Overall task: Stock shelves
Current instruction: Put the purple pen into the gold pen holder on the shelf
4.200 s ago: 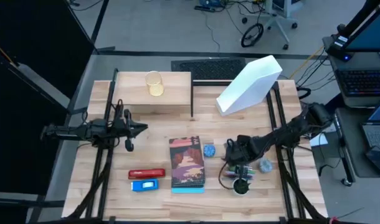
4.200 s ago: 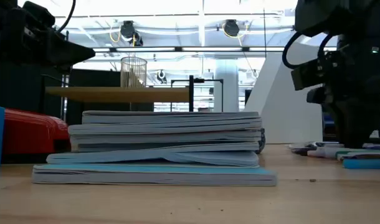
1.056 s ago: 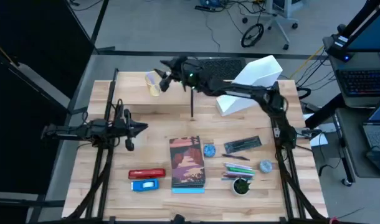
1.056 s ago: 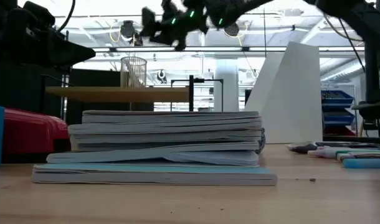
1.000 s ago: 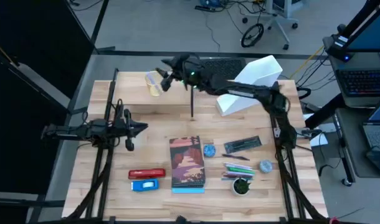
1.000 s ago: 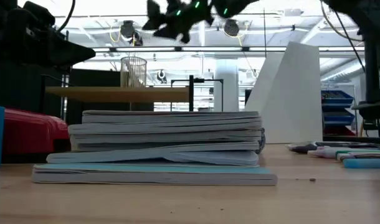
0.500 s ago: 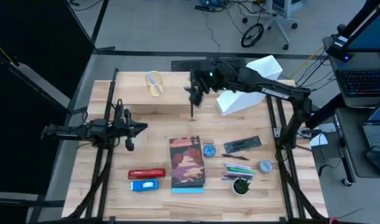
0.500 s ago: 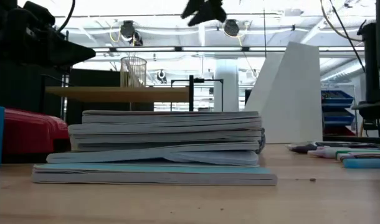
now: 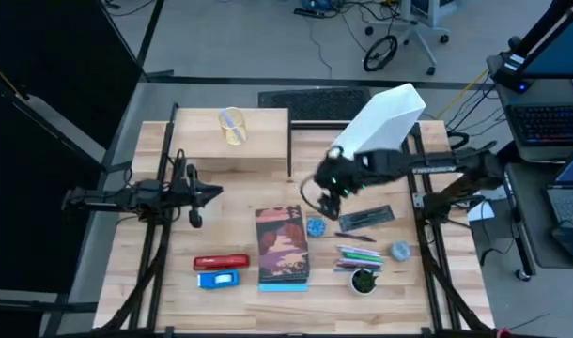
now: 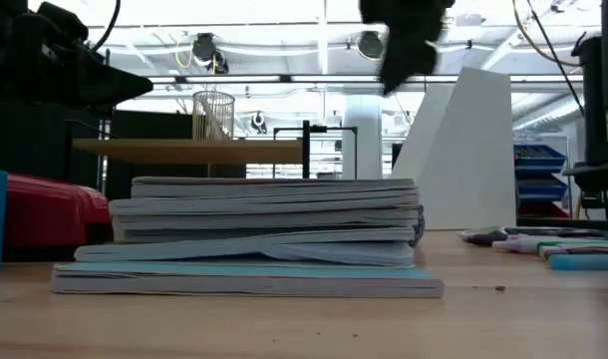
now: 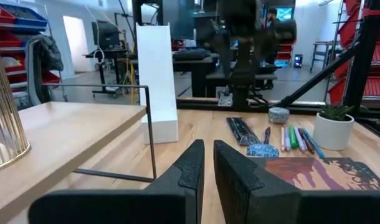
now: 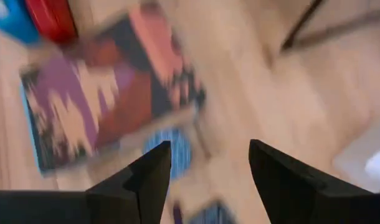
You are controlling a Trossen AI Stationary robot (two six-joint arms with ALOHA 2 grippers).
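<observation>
The shelves are a low light-wood plank shelf on thin black legs at the far left and a white file holder at the far right. A gold wire cup stands on the plank. My right gripper hangs open and empty above the table, between the file holder and a blue tape roll; its wrist view looks down on a stack of books and the tape roll. At the table's left side my left gripper waits, shut and empty.
Right of the books lie the blue tape roll, a black pencil case, several pens, a small potted plant and a round object. A red stapler and a blue object lie left of the books.
My right gripper has left the place above the wire cup on the shelf, swung toward the table's right, then come toward the near edge and down to the spot between file holder and tape roll. It carries nothing. The cup stays on the plank.
</observation>
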